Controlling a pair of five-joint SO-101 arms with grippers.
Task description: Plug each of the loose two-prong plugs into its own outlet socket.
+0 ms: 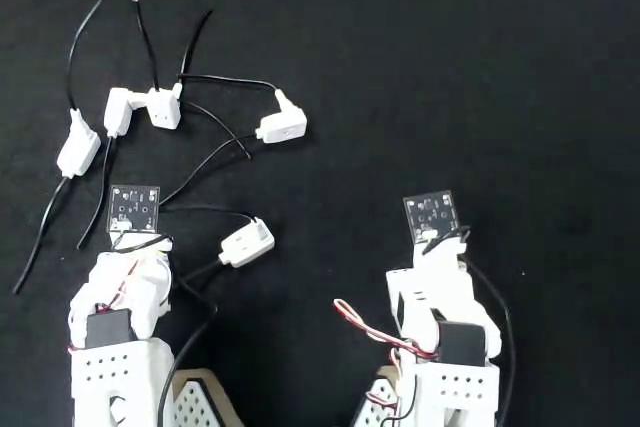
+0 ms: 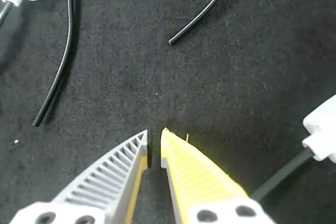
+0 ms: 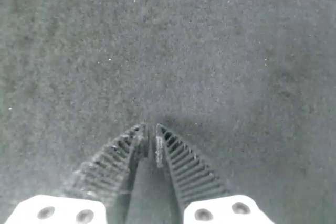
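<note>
High view: white plug and socket pieces on black leads lie on the left half of the black table (image 1: pixel 470 87). There is a far-left piece (image 1: pixel 77 144), a touching pair (image 1: pixel 140 107), a centre piece (image 1: pixel 282 125) and a near piece (image 1: pixel 246 242) just beside the left arm (image 1: pixel 120 297). I cannot tell plug from socket. Left wrist view: the left gripper (image 2: pixel 155 139) has its tips almost together with nothing between them, and the near piece lies off to one side. Right wrist view: the right gripper (image 3: pixel 150 136) is closed and empty over bare cloth.
</note>
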